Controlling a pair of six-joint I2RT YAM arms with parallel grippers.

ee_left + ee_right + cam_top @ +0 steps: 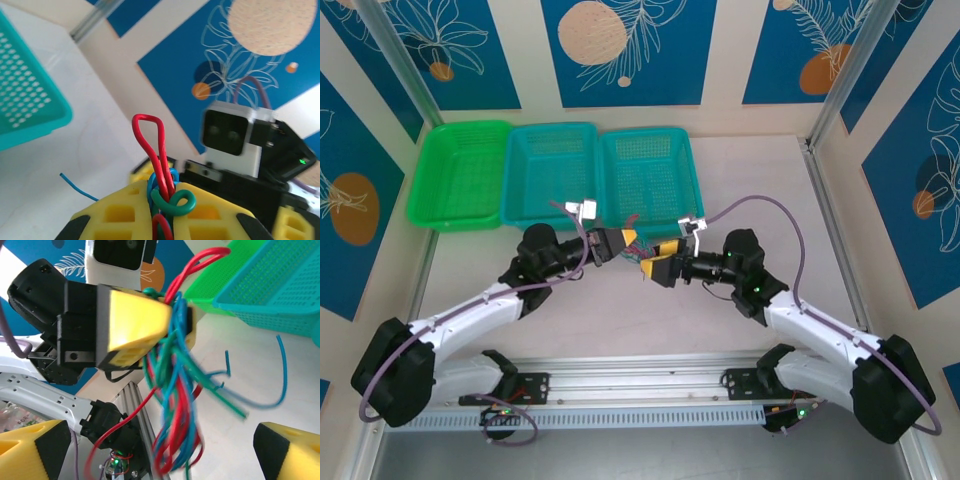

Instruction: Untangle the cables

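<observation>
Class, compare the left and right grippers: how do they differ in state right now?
The left gripper has its jaws shut; the right gripper has them wide open. The left gripper clamps the cables; the right gripper grips nothing. Both have yellow fingers.

I see the cables (175, 405) as one tangled bunch of thin red, blue and green wires, pinched near its top between the yellow fingers of the left gripper (162, 214) and held up in the air. In the right wrist view most of the bunch hangs below the grip in loose, blurred loops, with blue and green ends splaying sideways. Above the grip a narrow red loop (148, 117) stands upright, with a small green curl (165, 206) at its base.
</observation>
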